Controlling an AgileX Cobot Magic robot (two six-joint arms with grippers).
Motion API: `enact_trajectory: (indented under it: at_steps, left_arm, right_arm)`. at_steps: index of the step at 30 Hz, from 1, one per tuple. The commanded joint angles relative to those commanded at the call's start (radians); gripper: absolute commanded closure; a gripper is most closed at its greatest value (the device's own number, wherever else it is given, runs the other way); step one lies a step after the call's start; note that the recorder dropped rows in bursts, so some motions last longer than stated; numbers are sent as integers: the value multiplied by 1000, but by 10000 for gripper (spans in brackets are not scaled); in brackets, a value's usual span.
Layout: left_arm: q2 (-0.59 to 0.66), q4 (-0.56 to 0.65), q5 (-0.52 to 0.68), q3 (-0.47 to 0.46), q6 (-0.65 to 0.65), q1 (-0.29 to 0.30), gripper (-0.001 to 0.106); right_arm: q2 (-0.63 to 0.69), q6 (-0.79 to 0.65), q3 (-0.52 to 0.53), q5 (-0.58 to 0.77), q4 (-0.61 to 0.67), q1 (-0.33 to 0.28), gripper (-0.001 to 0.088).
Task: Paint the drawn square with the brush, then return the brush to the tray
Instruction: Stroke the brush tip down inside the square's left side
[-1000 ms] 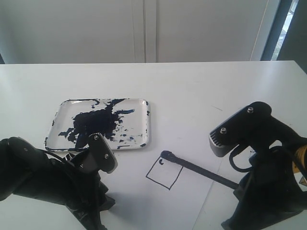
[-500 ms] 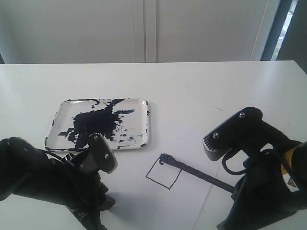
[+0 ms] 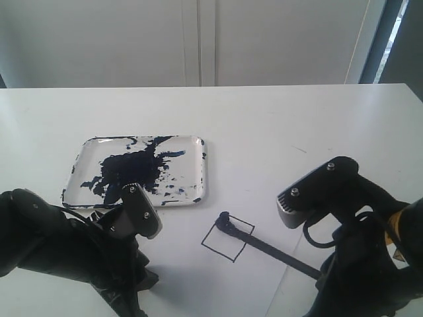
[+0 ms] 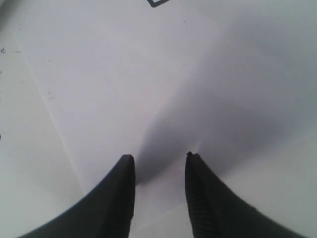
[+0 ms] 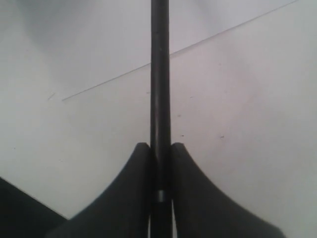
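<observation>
The drawn square (image 3: 228, 240) is a small tilted black outline on the white sheet, blank inside. The brush (image 3: 268, 251) slants from the lower right, and its dark tip rests at the square's top corner. In the right wrist view the black brush (image 5: 160, 84) runs straight out from between the fingers, with my right gripper (image 5: 159, 146) shut on its handle near the pale ring. My left gripper (image 4: 158, 157) is open over bare white sheet, with one corner of the drawn square (image 4: 157, 2) at the frame edge. The tray (image 3: 198, 173), smeared navy, lies at the left.
The left arm (image 3: 73, 251) fills the lower left corner and the right arm (image 3: 357, 244) the lower right. A white wall stands behind the table (image 3: 277, 119). The paper sheet's edge (image 5: 109, 82) crosses the right wrist view.
The right arm has moved left and down, carrying the brush tip from the square's upper edge onto its top corner. The left arm has not moved.
</observation>
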Motion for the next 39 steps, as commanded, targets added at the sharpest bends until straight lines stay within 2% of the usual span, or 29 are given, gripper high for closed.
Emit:
enact_trajectory:
  at_steps: [17, 24, 27, 33, 39]
  left_arm:
    - [0, 0, -17, 0, 0, 0, 647]
    - [0, 0, -17, 0, 0, 0, 647]
    - [0, 0, -19, 0, 0, 0, 647]
    - [0, 0, -19, 0, 0, 0, 647]
    - [0, 0, -19, 0, 0, 0, 647]
  right_arm:
    - [-53, 41, 0, 24, -17, 0, 868]
    - [-53, 124, 0, 37, -132, 0, 868]
    - [-53, 108, 0, 44, -102, 0, 868]
    - [-53, -22, 0, 49, 40, 0, 868]
    - [-53, -46, 0, 67, 65, 0, 868]
